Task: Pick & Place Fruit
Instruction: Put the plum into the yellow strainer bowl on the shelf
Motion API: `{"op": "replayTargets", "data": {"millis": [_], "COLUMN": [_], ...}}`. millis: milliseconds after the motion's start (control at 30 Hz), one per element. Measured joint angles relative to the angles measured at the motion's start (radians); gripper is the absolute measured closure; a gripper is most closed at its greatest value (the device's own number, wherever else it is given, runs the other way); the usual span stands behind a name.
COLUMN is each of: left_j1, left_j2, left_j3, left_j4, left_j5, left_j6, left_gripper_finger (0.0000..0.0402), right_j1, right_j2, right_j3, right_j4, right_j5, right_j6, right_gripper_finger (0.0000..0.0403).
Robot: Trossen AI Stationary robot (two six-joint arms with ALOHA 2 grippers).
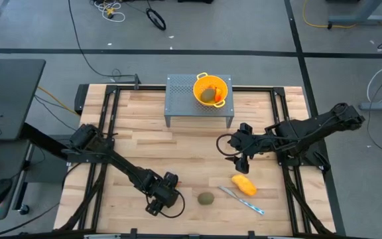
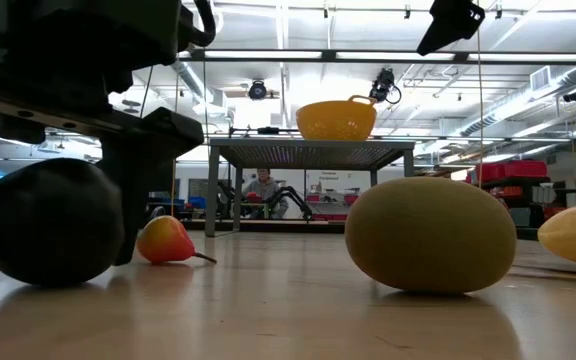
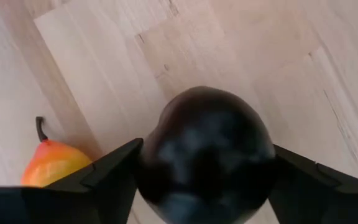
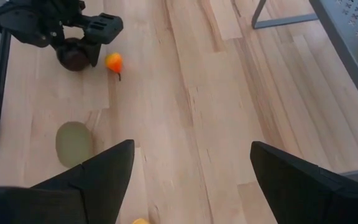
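A dark blackish ball (image 3: 207, 149) sits on the table near its front left, with my left gripper (image 3: 205, 163) shut around it. A small orange-red pear-shaped piece (image 3: 51, 165) lies right beside it. An olive-green oval (image 1: 206, 198) and a yellow-orange oblong (image 1: 244, 184) rest on the wood further right. My right gripper (image 4: 191, 155) hangs open above mid-table, with nothing between its fingers. Another green oval (image 1: 208, 95) lies in the yellow colander (image 1: 221, 85). My left gripper pinches the dark ball between its two fingers, one finger (image 3: 114, 171) on each of two opposite sides (image 3: 151, 155). The fingers come from above, slanting steeply down. The ball's underside (image 2: 53, 275) rests on the table.
The colander stands on a grey perforated stand (image 1: 178, 99) at the table's far middle. A slim silver-and-blue knife (image 1: 242, 200) lies just in front of the yellow-orange oblong. Bare wood stretches between the stand and the fruits.
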Motion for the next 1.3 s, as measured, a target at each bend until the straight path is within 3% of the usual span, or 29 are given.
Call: {"op": "replayTargets", "data": {"millis": [200, 633, 1300], "left_j1": [0.000, 0.000, 0.016], "left_j2": [0.000, 0.000, 0.000], "left_j3": [0.000, 0.003, 0.267], "left_j4": [0.000, -0.006, -0.246], "left_j5": [0.000, -0.002, -0.081], "left_j6": [-0.001, -0.001, 0.054], "left_gripper_finger": [0.0138, 0.0130, 0.0131], "right_j1": [0.000, 0.000, 0.000], "right_j2": [0.000, 0.000, 0.000], "right_j3": [0.000, 0.000, 0.000], "right_j4": [0.000, 0.000, 0.000], "right_j5": [0.000, 0.000, 0.000], "right_j6": [-0.007, -0.007, -0.007], "right_gripper_finger": [0.0071, 0.0071, 0.0071]}}
